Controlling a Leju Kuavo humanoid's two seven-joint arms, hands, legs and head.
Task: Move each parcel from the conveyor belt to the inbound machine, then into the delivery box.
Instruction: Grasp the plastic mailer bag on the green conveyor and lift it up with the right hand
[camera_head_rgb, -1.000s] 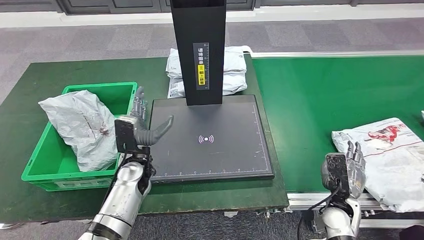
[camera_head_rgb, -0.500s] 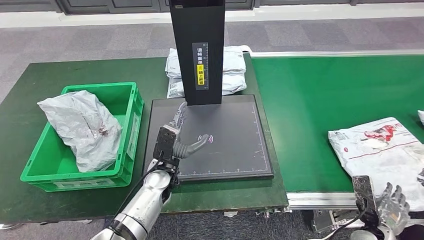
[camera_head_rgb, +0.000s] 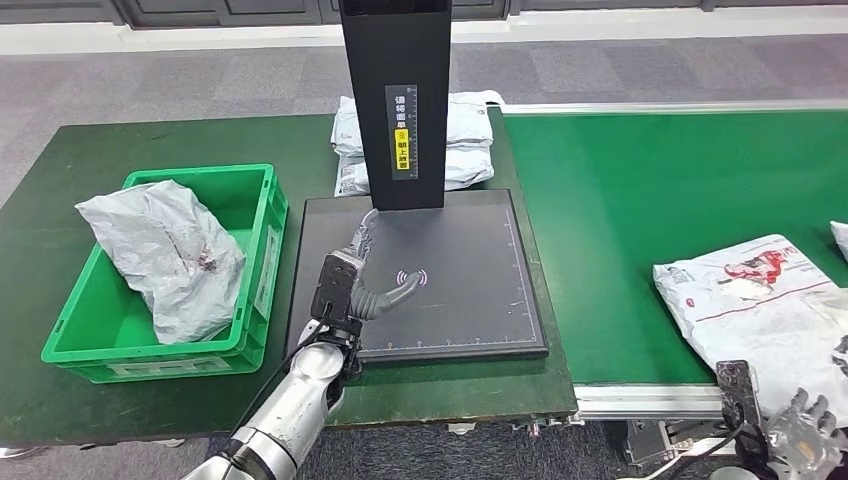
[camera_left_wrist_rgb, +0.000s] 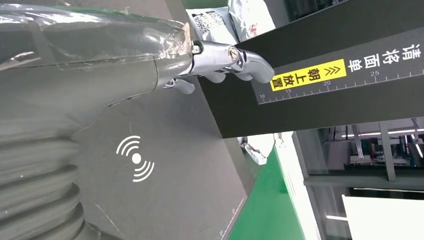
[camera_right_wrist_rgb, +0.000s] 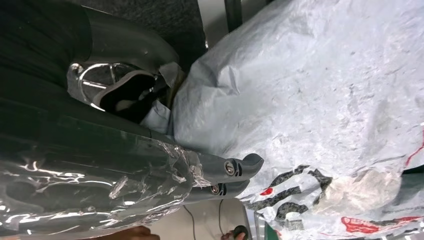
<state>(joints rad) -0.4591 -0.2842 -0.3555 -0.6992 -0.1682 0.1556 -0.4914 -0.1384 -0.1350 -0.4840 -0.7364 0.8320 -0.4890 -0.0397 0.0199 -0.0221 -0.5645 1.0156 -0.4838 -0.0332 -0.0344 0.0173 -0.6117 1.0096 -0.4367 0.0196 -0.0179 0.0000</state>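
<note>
Right hand (camera_head_rgb: 805, 432): seen low at the near edge of the conveyor, just beside the near corner of the printed parcel (camera_head_rgb: 765, 300); in the right wrist view its fingers (camera_right_wrist_rgb: 235, 172) are spread over the crumpled film and nothing is held.
Left hand (camera_head_rgb: 352, 280): held over the dark scan plate (camera_head_rgb: 470, 290) of the inbound machine, thumb out toward the signal mark (camera_head_rgb: 411, 278); fingers apart, nothing gripped.
Printed parcel: lies flat on the green conveyor belt (camera_head_rgb: 640, 200), near its front rail, not yet lifted.
Delivery box (camera_head_rgb: 255, 215): green crate left of the plate, a grey parcel (camera_head_rgb: 165, 255) already inside, leaning on the far-left wall.
Machine column (camera_head_rgb: 395, 100): black upright at the far edge of the plate, with a yellow label (camera_head_rgb: 403, 145).
Far parcels (camera_head_rgb: 465, 140): a stack of white bags behind the column, partly hidden by it.
Risk, grasp: the loose, slippery film could be pinched without the contents, so the parcel could sag or slip off the rail.
Risk, reach: the parcel's near corner overhangs the rail; a push from the hand could tip it to the floor.
Risk, handover: the left hand over the plate could be struck if the parcel is brought across before it is withdrawn.
</note>
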